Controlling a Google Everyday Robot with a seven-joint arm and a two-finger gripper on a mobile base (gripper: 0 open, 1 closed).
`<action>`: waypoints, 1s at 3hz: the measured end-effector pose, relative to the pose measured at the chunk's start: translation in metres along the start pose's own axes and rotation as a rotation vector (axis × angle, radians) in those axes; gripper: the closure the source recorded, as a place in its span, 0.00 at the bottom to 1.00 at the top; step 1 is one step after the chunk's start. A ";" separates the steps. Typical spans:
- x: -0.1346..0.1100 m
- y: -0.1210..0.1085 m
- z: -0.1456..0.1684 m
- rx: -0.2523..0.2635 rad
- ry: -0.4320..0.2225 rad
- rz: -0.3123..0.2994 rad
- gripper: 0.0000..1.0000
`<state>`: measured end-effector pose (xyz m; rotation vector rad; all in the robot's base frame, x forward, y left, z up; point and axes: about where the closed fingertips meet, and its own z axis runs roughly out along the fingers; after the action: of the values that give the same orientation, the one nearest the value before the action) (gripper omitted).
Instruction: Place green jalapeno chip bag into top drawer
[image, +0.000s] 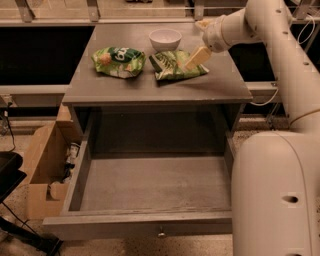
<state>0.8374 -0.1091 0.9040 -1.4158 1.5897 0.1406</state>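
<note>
on the floor at far left stands an open cardboard box (42, 165) with small items inside, beside the bench (150, 89). the top drawer (140, 224) is pulled fully out below the bench top, its small metal knob (161, 233) at the centre of the front panel, its interior bare. on the bench top, left to right: a green bag with a dark logo (119, 61), a white bowl (165, 39) set further back, then the green jalapeno chip bag (172, 66), lying crumpled just right of centre and apart from the drawer. the claw (197, 57) hangs over the bag's right end, angled down; contact not confirmed, and it is wide apart. the white arm (265, 30) reaches in from the right.
</note>
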 end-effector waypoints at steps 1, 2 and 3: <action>0.010 0.018 0.018 -0.088 -0.005 0.091 0.02; -0.001 0.036 0.022 -0.171 -0.058 0.151 0.24; -0.009 0.067 0.049 -0.301 -0.182 0.237 0.55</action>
<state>0.8093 -0.0499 0.8516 -1.3878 1.6258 0.6544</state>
